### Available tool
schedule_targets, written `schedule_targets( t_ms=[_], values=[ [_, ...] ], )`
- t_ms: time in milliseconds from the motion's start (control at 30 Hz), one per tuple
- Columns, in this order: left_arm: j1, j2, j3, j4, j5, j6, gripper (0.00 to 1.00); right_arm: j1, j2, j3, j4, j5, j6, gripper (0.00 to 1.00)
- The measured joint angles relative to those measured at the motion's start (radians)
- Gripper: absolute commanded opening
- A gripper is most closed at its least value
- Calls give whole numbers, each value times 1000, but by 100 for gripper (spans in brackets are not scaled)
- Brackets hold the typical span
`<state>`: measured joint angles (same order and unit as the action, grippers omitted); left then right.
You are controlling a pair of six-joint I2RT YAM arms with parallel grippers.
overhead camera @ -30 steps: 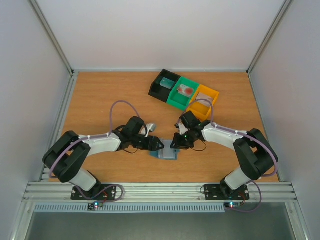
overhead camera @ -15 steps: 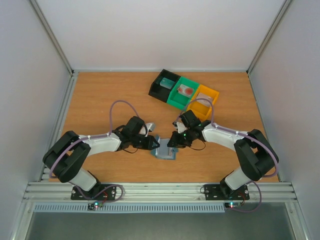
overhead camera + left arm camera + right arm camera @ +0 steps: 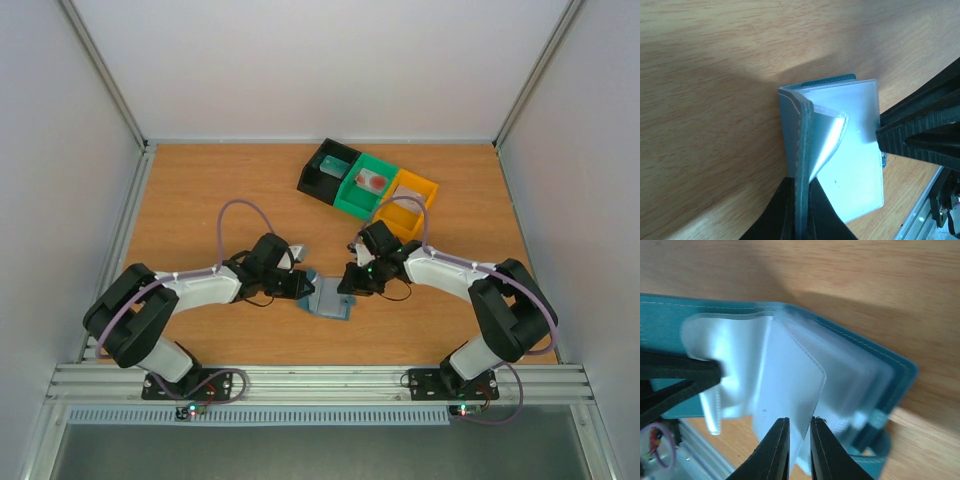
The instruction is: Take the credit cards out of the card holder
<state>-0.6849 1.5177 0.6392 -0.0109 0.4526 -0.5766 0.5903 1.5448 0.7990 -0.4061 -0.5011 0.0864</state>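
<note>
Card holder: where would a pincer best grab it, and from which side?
Grip the card holder at the free edge of its raised blue cover, coming from the left arm's side. That flap stands up off the clear sleeves, thin enough to pinch across both faces, as the left pincer does now.

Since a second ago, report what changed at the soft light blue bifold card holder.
The left gripper closed on the cover edge of the soft light blue bifold card holder and raised that flap. The right gripper began opening around a clear plastic inner sleeve; the coloured plastic bins did not move.
</note>
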Motion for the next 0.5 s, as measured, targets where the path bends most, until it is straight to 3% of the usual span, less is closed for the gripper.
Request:
schedule_targets(
  t_ms=[333,500],
  values=[
    [0,-6,-16,20,7,-2,0,66,61,47,131,-182,32,23],
    [2,-41,-43,47,26,-4,0,90,19,79,146,-203,23,40]
  ],
)
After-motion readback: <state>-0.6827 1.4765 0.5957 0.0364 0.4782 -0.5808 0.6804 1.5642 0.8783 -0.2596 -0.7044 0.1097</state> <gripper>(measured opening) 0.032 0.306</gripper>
